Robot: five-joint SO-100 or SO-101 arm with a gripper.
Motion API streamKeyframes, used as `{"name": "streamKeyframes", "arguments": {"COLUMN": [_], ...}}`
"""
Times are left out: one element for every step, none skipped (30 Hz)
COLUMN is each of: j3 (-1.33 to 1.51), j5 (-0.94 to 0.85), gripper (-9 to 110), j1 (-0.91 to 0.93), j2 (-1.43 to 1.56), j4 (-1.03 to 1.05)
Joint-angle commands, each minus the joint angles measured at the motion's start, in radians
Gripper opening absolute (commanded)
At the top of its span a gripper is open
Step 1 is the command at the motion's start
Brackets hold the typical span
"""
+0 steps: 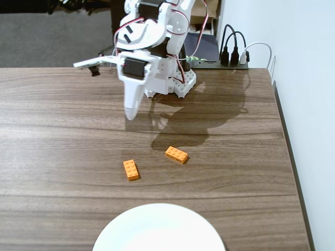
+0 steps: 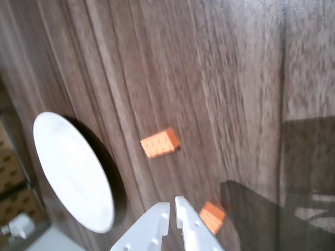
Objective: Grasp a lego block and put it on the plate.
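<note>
Beyond the plate both bricks lie untouched; gripper hovers pressed together, empty; approach step; next it must spread and descend.

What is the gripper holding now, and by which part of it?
Nothing. The gripper is nearly shut and empty above the table; both orange lego bricks lie on the wood, untouched.

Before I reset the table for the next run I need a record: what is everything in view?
lego block: two, orange; one left, one right, on the table in the fixed view.
plate: one, white, near table edge, empty.
table: one, dark wood grain.
power strip: one, black, plugs in it, behind the arm.
arm: one, white, at table's far side.
gripper: one, white, raised above the table, fingertips nearly together, holding nothing.
</note>
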Motion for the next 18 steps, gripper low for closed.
{"name": "streamKeyframes", "arguments": {"j3": [-0.094,-0.114,-0.137,-0.158,-0.179,-0.198,-0.218,-0.23,-0.241,-0.259,-0.272,-0.285,-0.298,-0.313,-0.327,-0.337,-0.348,-0.359], "j5": [-0.032,-0.041,-0.055,-0.077,-0.118,-0.147,-0.176,-0.207,-0.241,-0.298,-0.339,-0.377,-0.419,-0.466,-0.505,-0.54,-0.584,-0.634], "gripper": [1,1,1,1,1,1,1,1,1,1,1,1,1,1,1,1,1,1], "j1": [0.017,0.025,0.029,0.034,0.034,0.034,0.035,0.035,0.035,0.04,0.043,0.049,0.055,0.063,0.072,0.08,0.086,0.094], "j2": [-0.109,-0.146,-0.183,-0.216,-0.247,-0.276,-0.308,-0.333,-0.357,-0.397,-0.422,-0.446,-0.471,-0.495,-0.523,-0.548,-0.572,-0.595], "j4": [-0.02,-0.025,-0.028,-0.029,-0.031,-0.031,-0.032,-0.034,-0.037,-0.038,-0.043,-0.046,-0.048,-0.058,-0.077,-0.097,-0.115,-0.133]}}
